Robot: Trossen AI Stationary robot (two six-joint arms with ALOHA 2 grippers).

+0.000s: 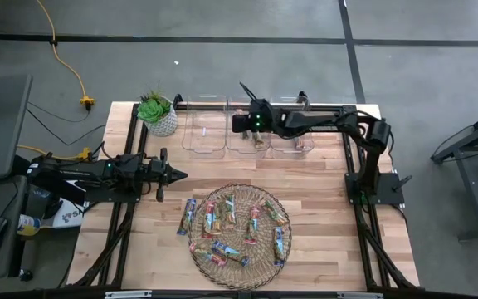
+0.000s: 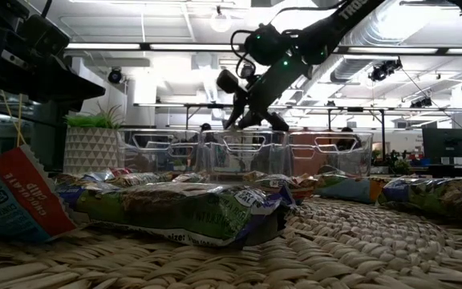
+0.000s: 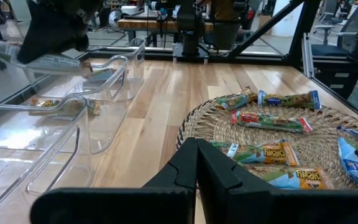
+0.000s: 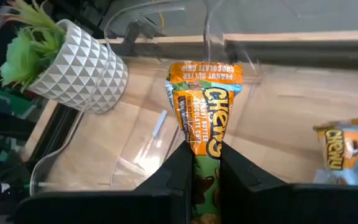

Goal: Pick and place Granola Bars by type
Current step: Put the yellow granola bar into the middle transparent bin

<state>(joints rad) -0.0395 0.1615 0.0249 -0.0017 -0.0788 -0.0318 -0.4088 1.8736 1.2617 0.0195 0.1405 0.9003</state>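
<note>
Several granola bars (image 1: 237, 232) in blue, green and red wrappers lie on the round wicker mat (image 1: 202, 259) at the table's near middle; they also fill the low view's foreground (image 2: 183, 210). My right gripper (image 1: 247, 124) hovers over the clear bins (image 1: 202, 137) at the far edge, shut on an orange and blue bar (image 4: 202, 106). Another bar (image 4: 340, 149) lies on a bin floor. My left gripper (image 1: 175, 174) is shut on nothing, just left of the mat, and its fingers (image 3: 197, 163) point toward the mat. My right gripper pinches the orange and blue bar near one end (image 4: 205, 152) between its two fingers. The fingers (image 2: 247, 120) come from above, slanting down, and lie along the bar. The bar is lifted clear and hangs past the fingertips over a bin, its free crimped end (image 4: 202, 71) farthest out.
A potted plant (image 1: 158, 113) in a white patterned pot stands at the far left corner beside the bins. Three clear bins sit in a row along the far edge (image 3: 98, 81). Bare wood (image 1: 322, 183) lies between the bins and the mat.
</note>
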